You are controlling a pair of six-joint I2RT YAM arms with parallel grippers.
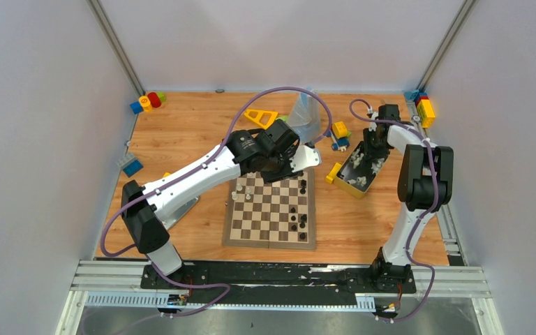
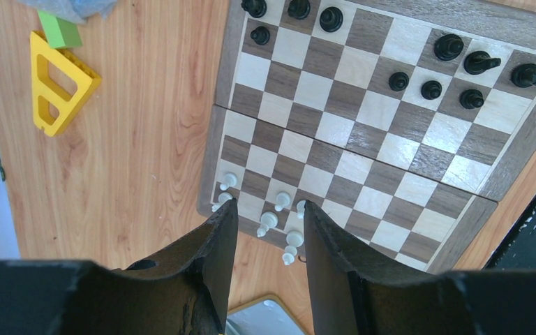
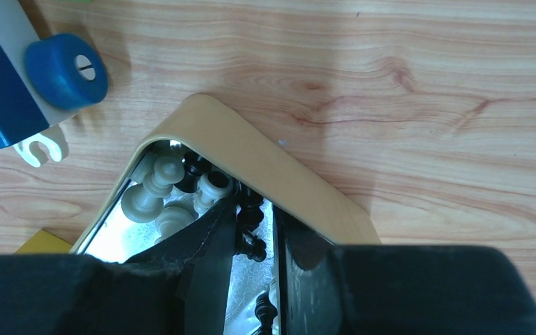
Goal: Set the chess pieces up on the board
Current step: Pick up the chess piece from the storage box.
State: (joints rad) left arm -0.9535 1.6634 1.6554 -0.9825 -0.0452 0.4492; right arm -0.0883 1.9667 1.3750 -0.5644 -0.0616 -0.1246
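The board [image 1: 269, 241] lies in the middle of the table. Several white pieces [image 1: 241, 192] stand at its left end and black pieces [image 1: 299, 220] along its right side. My left gripper [image 2: 269, 209] hovers open above the white corner. White pawns [image 2: 269, 222] show below between its fingers, and none is held. Black pieces [image 2: 449, 47] stand at the far end of the board [image 2: 363, 150]. My right gripper [image 3: 253, 207] reaches into the yellow-sided tin box [image 3: 251, 157], its jaws narrowly apart. A black piece [image 3: 251, 241] lies between them. Cream pieces [image 3: 143, 202] are heaped beside it.
A yellow triangular block [image 2: 56, 87] lies behind the board. A silver lid [image 2: 258, 317] sits under my left wrist. A blue-wheeled toy [image 3: 66, 70] stands by the tin. Coloured blocks sit at the back left [image 1: 149, 101] and back right [image 1: 424, 108].
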